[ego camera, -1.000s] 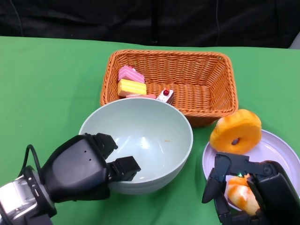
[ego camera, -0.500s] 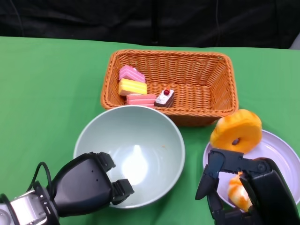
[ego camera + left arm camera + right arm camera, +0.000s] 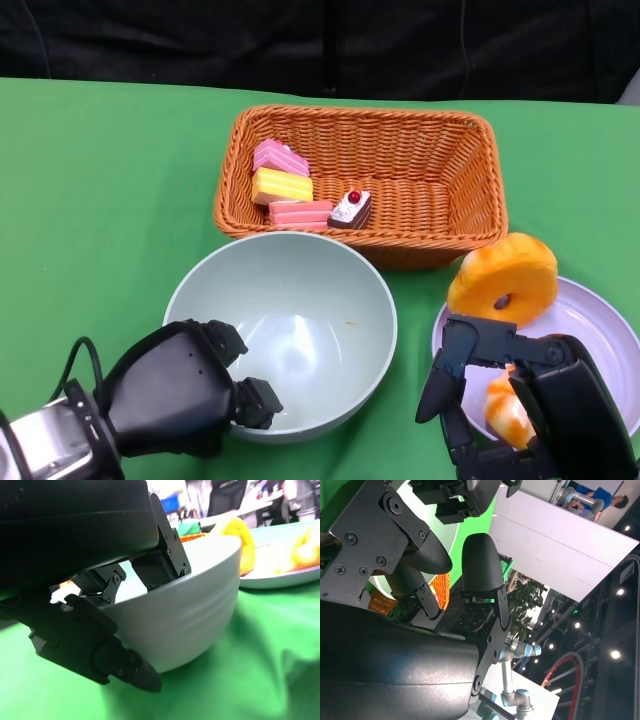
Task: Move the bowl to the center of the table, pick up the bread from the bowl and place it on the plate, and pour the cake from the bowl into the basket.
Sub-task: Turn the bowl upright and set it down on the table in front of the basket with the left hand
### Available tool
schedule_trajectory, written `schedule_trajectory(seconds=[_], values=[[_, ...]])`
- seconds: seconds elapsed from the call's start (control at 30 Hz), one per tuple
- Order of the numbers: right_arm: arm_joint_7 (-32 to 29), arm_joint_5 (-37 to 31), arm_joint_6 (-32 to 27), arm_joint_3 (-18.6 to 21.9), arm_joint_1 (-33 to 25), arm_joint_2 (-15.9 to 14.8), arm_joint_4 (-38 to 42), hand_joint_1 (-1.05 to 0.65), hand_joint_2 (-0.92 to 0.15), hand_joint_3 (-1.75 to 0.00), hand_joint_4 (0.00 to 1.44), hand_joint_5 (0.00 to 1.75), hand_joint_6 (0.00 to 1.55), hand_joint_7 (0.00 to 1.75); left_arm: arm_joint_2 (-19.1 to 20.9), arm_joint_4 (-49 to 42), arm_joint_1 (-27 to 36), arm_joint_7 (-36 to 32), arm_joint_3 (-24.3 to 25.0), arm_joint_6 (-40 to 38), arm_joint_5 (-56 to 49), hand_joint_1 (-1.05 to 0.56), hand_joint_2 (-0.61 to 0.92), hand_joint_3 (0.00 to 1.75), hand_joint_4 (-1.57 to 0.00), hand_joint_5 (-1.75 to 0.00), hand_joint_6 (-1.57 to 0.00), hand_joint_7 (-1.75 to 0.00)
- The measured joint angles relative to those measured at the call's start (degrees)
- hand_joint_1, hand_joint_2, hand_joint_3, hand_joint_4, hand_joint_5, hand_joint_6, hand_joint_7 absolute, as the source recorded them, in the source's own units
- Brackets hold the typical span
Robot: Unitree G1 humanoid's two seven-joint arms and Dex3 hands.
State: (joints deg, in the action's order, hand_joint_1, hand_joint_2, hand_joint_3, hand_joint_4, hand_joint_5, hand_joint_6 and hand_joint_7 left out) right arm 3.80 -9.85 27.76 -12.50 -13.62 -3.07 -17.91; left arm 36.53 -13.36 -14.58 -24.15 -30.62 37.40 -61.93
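Head view shows the left hand [image 3: 190,395] opening at the near rim of the bowl [image 3: 300,310]. The right hand [image 3: 530,405] hangs shut over the plate [image 3: 600,320] with the bread [image 3: 503,280]. Cake pieces [image 3: 282,186] lie in the basket [image 3: 440,160] behind the bowl.

There is one bowl [image 3: 300,300], one basket [image 3: 440,180] and one plate [image 3: 600,320]. Four little cakes [image 3: 282,186] sit in the basket. Two pieces of bread [image 3: 503,279] lie on the plate, one of them right by the right hand's fingers [image 3: 455,365].
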Motion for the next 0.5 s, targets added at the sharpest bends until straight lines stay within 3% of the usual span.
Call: schedule_trajectory(seconds=[0.07,0.13,0.27,0.4,0.5], values=[[0.0,0.1,0.0,0.0,0.1,0.0,0.0,-0.03,-0.19,-1.75,0.96,1.72,0.89,1.46,0.7,1.8,0.9,6.2,0.5,0.3,5.0,-0.42,0.91,0.04,-0.62,-0.92,-0.69,-0.28],[0.1,0.5,-0.1,0.0,0.1,0.0,0.0,-0.03,-0.19,-1.75,0.96,1.72,0.89,1.46,1.9,3.8,2.0,12.6,1.7,0.5,9.7,-0.48,0.92,0.06,-0.55,-0.7,-0.62,-0.14],[0.1,0.7,-0.1,-0.1,0.2,0.2,0.0,-0.03,-0.19,-1.75,0.96,1.72,0.89,1.47,3.6,10.0,4.8,25.2,4.0,-1.9,18.8,-0.71,0.92,0.19,-0.34,-0.53,-0.43,-0.01],[0.1,0.7,-0.1,0.0,0.3,0.3,0.0,-0.03,-0.19,-1.75,0.97,1.72,0.88,1.47,4.1,14.1,6.4,32.7,6.0,-4.2,23.3,-0.74,0.92,0.21,-0.32,-0.52,-0.41,0.0],[-0.2,0.7,-0.1,0.1,0.5,0.5,0.1,-0.06,-0.2,-1.75,0.97,1.73,0.89,1.49,5.4,19.7,8.5,41.7,7.4,-8.0,30.6,-0.89,0.92,0.29,-0.19,-0.45,-0.31,0.0]])
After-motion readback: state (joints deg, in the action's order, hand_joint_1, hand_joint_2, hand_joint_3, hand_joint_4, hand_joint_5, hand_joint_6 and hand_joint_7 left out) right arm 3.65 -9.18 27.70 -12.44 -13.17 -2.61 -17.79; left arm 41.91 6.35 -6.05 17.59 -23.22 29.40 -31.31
